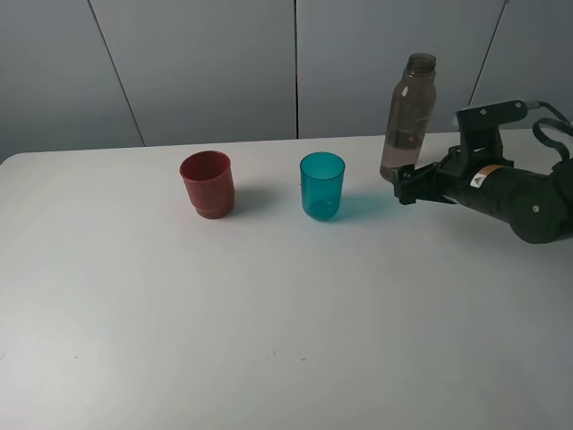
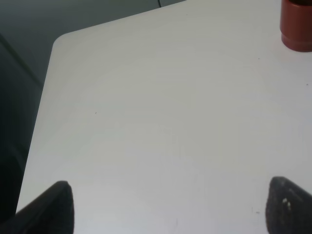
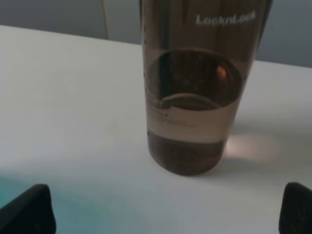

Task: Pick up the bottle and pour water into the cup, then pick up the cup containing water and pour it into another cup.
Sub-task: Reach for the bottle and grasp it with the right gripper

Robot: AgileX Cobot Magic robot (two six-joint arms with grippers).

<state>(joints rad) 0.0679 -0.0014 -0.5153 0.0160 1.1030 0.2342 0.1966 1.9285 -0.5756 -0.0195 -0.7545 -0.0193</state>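
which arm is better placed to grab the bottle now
Right. The right gripper, open, sits close to the upright bottle, aimed at its base. The left gripper hangs over bare table, with only the red cup in view.

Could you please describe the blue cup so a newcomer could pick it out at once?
On the white table, three containers stand in a row near the far edge. The middle one is the translucent teal-blue plastic tumbler, between an opaque brick-red plastic cup and a tall smoky-brown plastic bottle. Only it is see-through blue with straight sides.
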